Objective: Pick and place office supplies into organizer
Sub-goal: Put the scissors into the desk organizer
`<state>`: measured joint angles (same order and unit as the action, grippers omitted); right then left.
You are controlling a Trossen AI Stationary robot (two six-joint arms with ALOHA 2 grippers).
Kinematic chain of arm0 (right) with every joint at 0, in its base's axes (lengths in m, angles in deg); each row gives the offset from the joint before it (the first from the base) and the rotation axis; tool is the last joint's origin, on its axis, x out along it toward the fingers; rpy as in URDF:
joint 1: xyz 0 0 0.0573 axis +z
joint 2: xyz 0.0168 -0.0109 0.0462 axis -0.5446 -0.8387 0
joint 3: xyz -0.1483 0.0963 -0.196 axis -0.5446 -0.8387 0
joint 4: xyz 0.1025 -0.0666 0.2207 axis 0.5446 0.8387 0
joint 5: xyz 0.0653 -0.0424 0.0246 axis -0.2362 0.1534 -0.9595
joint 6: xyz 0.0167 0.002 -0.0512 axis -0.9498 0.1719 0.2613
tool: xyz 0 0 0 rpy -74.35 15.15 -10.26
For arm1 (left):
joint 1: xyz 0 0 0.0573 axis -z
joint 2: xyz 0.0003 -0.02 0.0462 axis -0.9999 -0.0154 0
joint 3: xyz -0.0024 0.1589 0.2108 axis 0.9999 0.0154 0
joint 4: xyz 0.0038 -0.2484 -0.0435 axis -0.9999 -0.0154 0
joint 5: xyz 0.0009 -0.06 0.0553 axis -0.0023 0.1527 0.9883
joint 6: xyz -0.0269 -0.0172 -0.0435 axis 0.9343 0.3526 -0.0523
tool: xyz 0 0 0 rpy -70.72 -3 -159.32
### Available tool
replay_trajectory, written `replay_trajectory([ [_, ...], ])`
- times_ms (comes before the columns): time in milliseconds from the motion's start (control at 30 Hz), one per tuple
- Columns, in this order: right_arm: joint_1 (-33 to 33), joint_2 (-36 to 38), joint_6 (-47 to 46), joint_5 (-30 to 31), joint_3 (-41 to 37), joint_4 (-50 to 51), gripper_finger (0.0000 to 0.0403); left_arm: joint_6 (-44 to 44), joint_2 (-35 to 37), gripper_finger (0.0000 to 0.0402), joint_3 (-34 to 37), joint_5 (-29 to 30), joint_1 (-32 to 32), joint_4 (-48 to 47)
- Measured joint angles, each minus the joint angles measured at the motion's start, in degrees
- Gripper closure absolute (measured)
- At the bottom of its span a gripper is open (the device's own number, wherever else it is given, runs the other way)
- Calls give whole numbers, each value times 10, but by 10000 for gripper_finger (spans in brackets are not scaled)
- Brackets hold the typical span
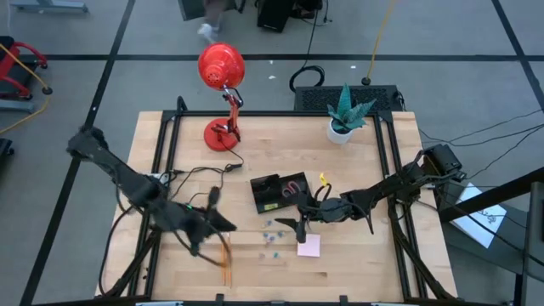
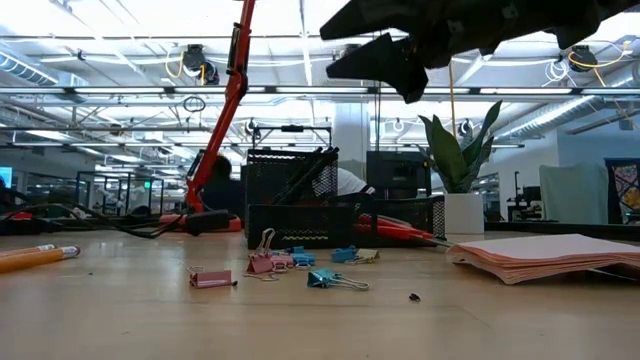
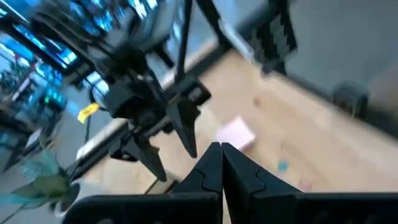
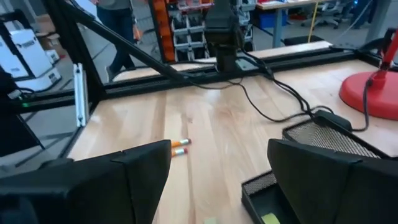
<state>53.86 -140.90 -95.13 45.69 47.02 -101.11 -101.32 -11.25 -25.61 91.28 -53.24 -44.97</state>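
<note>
right gripper (image 1: 293,226) above clips (image 1: 270,231), beside organizer (image 1: 274,194)

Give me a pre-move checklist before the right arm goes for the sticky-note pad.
1. Right end effector open: ok.
2. It is empty: ok.
3. Pink sticky-note pad lies flat on the table, just past the right end effector: ok.
4. Left end effector shut and apart from the pad: ok.
5. Binder clips lie scattered beside the pad and could get in the way: not ok.
6. Free room in the organizer: cannot tell.
</note>
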Motion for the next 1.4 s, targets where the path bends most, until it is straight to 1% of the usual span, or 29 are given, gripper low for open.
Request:
replay_trajectory([
  [100,0,0,3,1,0,1,145,13,67,400,104,-15,-1,127],
  [167,0,0,3,2,0,2,145,30,101,400,173,-15,0,186],
  [333,0,0,5,3,0,4,145,58,161,400,323,10,-2,351],
  [400,0,0,11,3,0,-1,145,69,173,401,369,17,-10,390],
  [533,0,0,22,12,0,6,145,107,196,401,431,32,-46,400],
  [667,0,1,20,42,0,30,145,130,201,400,475,24,-73,411],
  [767,0,15,-15,68,0,84,145,141,201,400,507,22,-87,436],
  [867,9,50,-90,101,0,182,145,151,201,400,539,19,-97,475],
  [967,26,81,-199,121,0,289,145,154,200,393,543,-2,-103,462],
  [1000,30,85,-236,120,1,309,145,154,200,390,543,-10,-103,462],
  [1100,37,85,-323,90,22,393,145,152,200,383,543,-31,-103,465],
  [1200,28,69,-391,49,60,490,145,148,200,383,543,-36,-103,484],
  [1300,7,50,-445,-2,102,601,145,147,200,389,543,-34,-103,496],
  [1400,-15,32,-483,-49,134,681,145,147,200,397,543,-34,-103,501],
])
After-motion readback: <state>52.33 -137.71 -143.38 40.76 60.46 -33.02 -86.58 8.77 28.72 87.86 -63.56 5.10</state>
